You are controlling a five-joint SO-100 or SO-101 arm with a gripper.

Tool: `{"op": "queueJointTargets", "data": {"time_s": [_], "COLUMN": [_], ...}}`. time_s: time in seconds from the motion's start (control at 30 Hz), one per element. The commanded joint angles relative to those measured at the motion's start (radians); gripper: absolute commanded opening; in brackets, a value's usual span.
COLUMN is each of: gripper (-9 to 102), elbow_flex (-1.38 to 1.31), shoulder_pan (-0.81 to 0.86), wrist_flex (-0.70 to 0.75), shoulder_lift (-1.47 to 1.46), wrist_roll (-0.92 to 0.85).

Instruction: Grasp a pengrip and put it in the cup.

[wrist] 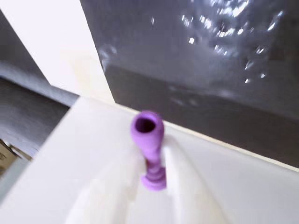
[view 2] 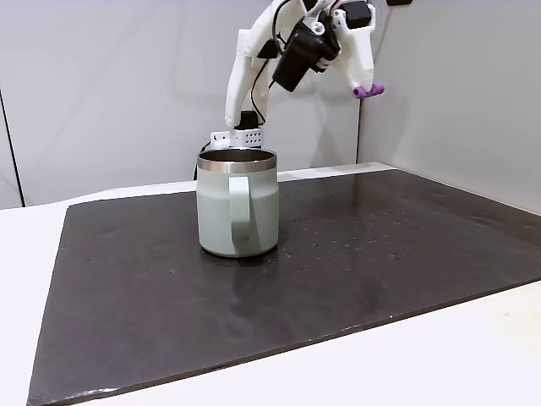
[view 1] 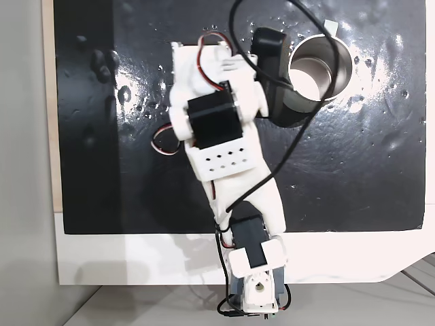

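The gripper is closed on the pen grip: in the wrist view the two pale, blurred fingers press against the sides of the small purple tube, whose hollow flared end faces the camera while its ribbed end sits back between the fingers. In a fixed view from the side the gripper hangs high in the air above the dark mat, with the pen grip showing as a small purple stub at the tip of the white finger. The cup, a pale metal mug with a steel rim and its handle turned toward that camera, stands upright on the mat, lower and to the left of the gripper in this view, well apart from it. In a fixed view from above, the arm stretches over the mat from its base at the bottom edge, and its upper part overlaps the left side of the cup, whose round open mouth and pale inside are visible near the top right. The mat lies on a white table.
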Motion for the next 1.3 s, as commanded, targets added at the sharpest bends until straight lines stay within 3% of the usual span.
{"op": "queueJointTargets", "data": {"time_s": [0.0, 0.43, 0.77, 0.8, 0.97, 1.27], "gripper": [0, 0, 0, 2, 31, 32], "elbow_flex": [0.038, 0.015, -0.103, -0.107, -0.112, -0.130], "shoulder_pan": [0.121, 0.488, 0.581, 0.581, 0.574, 0.571], "wrist_flex": [0.003, 0.002, 0.002, 0.002, 0.002, 0.002], "shoulder_lift": [0.118, 0.040, -0.067, -0.067, -0.054, -0.049], "wrist_roll": [-0.017, -0.156, -0.219, -0.221, -0.210, -0.210]}}
